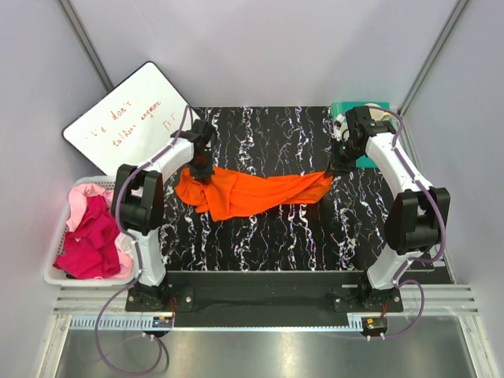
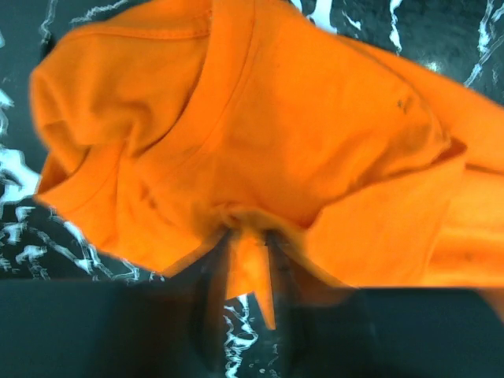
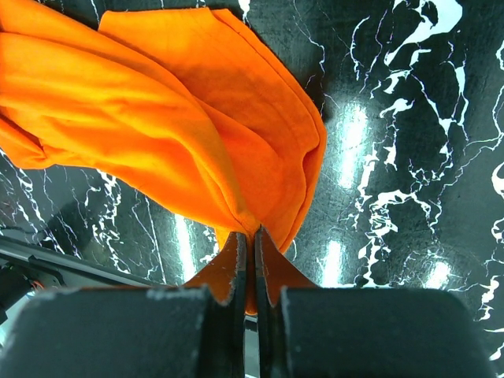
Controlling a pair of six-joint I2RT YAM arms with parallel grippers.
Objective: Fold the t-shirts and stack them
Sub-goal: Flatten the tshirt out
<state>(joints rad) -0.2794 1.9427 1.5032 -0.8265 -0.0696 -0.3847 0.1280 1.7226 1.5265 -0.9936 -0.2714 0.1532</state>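
A bright orange t-shirt [image 1: 252, 193] hangs stretched between my two grippers above the black marbled table [image 1: 268, 236]. My left gripper [image 1: 199, 167] is shut on its left end, with cloth pinched between the fingers in the left wrist view [image 2: 250, 240], where the collar area [image 2: 236, 118] fills the frame. My right gripper [image 1: 337, 167] is shut on the right end, and the right wrist view [image 3: 253, 235] shows a fold clamped tight while the orange t-shirt [image 3: 157, 118] sags away. Magenta [image 1: 88, 240] and pale pink [image 1: 85, 195] t-shirts lie crumpled in the basket at left.
A white basket [image 1: 55, 277] stands at the table's left edge. A whiteboard [image 1: 130, 118] with red writing leans at the back left. A teal-green mat [image 1: 366, 134] lies at the back right under the right arm. Grey walls enclose the cell.
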